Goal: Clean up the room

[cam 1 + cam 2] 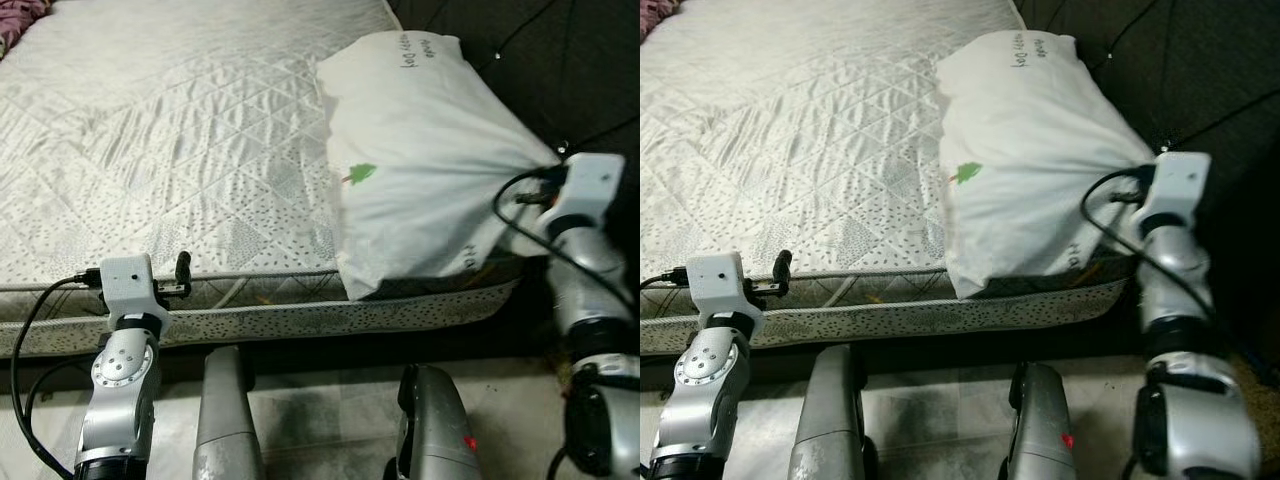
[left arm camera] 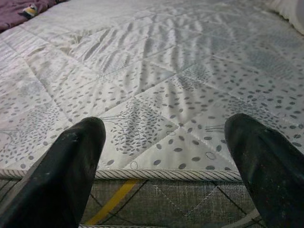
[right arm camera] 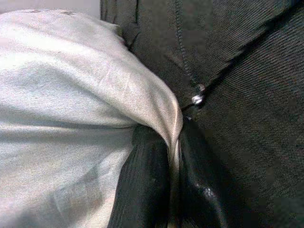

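A white pillow with a small green print lies at the right end of the quilted white mattress and hangs over its front edge. My right gripper is shut on the pillow's right corner, and the cloth is pinched between its two black fingers beside the dark fabric. The pillow's cloth is pulled taut toward that wrist. My left gripper is open at the mattress's front edge, low on the left, with nothing between its fingers.
Dark upholstered fabric rises behind and to the right of the pillow. A purple cloth lies at the bed's far left corner. Pale floor and my own legs are below the bed edge.
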`<state>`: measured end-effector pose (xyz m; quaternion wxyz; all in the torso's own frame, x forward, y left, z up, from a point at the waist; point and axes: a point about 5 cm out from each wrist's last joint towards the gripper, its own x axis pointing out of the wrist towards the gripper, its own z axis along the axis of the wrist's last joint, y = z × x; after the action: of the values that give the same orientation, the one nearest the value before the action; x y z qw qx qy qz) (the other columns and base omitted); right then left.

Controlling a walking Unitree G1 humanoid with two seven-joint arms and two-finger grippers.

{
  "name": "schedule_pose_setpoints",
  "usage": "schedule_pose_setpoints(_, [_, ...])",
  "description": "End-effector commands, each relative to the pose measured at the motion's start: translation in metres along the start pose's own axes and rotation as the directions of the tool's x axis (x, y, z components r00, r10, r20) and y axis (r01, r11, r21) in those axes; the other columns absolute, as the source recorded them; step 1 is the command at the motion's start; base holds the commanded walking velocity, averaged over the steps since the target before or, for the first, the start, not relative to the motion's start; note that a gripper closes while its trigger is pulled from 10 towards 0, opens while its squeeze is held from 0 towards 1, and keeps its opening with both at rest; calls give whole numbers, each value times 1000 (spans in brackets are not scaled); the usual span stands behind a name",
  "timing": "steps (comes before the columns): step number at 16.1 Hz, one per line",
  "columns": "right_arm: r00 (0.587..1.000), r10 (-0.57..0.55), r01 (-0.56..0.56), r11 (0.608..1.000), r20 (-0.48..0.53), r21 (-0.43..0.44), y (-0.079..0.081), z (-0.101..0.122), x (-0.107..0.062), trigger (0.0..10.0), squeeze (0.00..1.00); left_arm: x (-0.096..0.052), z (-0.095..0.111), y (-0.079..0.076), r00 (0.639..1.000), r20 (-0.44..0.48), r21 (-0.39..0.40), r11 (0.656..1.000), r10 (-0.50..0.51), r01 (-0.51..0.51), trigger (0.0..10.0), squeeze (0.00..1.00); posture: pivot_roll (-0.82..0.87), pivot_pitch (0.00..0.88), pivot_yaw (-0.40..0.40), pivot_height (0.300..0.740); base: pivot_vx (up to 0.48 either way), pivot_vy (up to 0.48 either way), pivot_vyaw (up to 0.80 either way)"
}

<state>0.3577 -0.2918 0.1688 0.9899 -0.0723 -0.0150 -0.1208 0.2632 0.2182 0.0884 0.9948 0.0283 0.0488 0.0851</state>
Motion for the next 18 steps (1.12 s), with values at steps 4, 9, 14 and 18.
schedule_pose_setpoints(4, [981, -152, 153, 988, 119, 0, -45, 51, 14, 0, 0, 1, -1, 5, 1000, 5, 13, 1000, 16, -16, 10000, 0, -9, 0, -4, 509, 0, 0, 0])
schedule_pose_setpoints(9, [999, -24, 23, 1000, 41, 19, -6, 5, -3, 10000, 1000, 3, 1, 4, 1000, 3, 4, 1000, 19, -19, 10000, 0, -14, 0, 21, 509, 0, 0, 0])
schedule_pose_setpoints(14, [998, -10, 10, 1000, 62, 5, 15, -25, -41, 10000, 1000, 0, -2, 8, 998, -19, -4, 998, 55, -55, 10000, 0, -32, 0, 25, 509, 0, 0, 0])
schedule_pose_setpoints(18, [989, 73, -72, 997, 131, -7, 44, -29, -77, 10000, 1000, -1, -3, 5, 998, -23, -4, 999, 51, -51, 10000, 0, -49, 0, 34, 509, 0, 0, 0])
